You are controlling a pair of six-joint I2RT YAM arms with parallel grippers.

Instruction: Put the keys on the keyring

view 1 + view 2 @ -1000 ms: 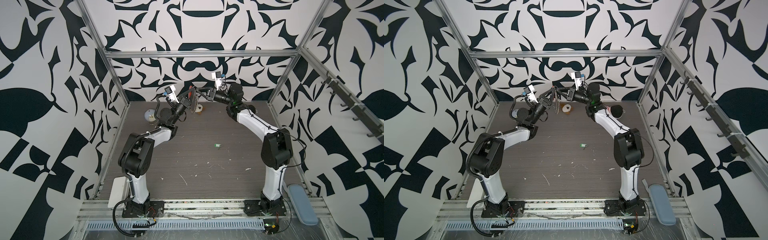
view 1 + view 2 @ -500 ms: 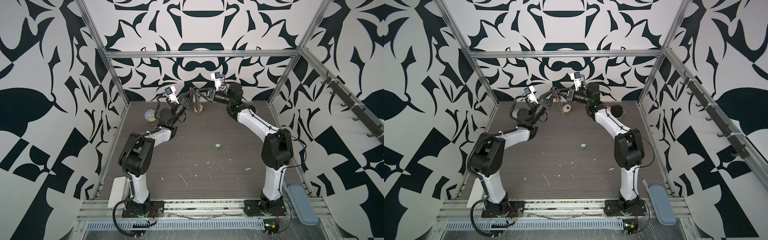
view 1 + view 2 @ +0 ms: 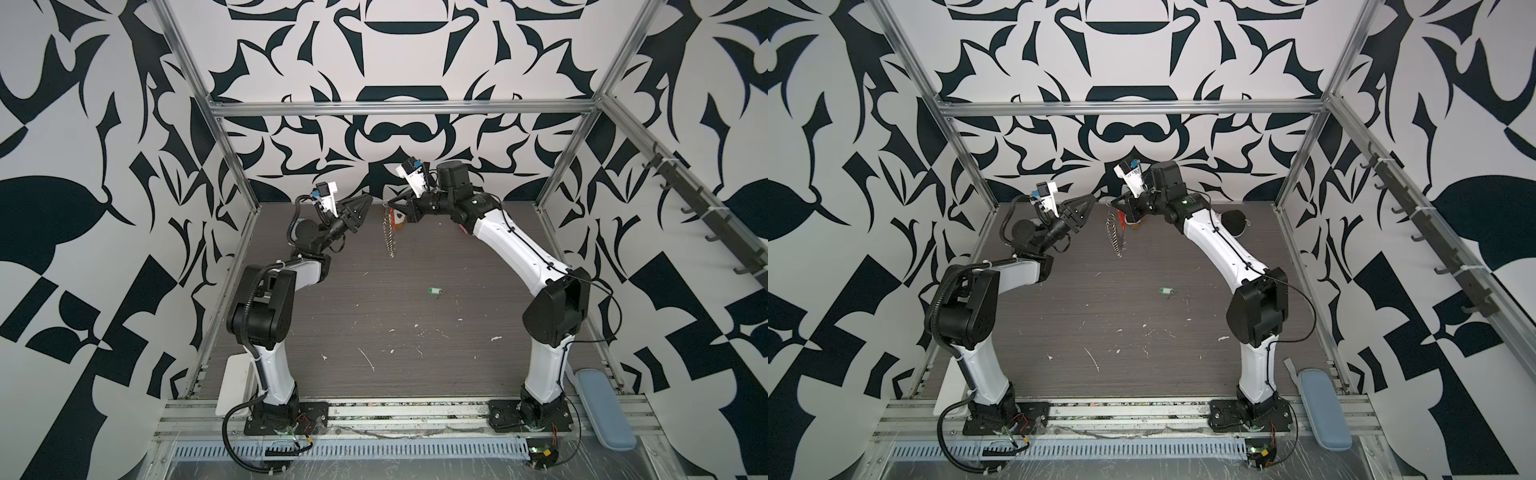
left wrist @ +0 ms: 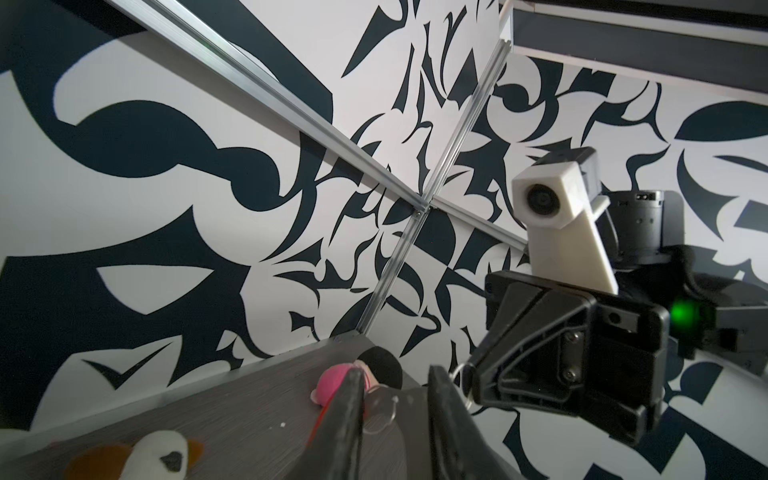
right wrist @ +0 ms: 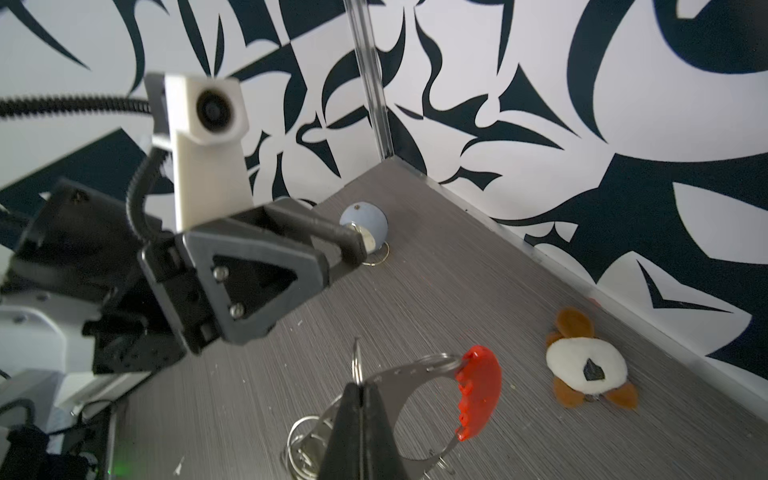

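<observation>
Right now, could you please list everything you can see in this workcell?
keyring: one, silver chain with orange-red strip, hanging from the right gripper
green key tag: one, green, on the table right of centre
globe: one, pale blue, near a far corner
plush toy: one, white and brown, by the back wall
pink item: one, pink, far right by a black round item
case: one, pale blue, front right, off the table
table: one, grey, centre
left gripper: one, black, open, facing the keyring
right gripper: one, black, shut on the keyring
</observation>
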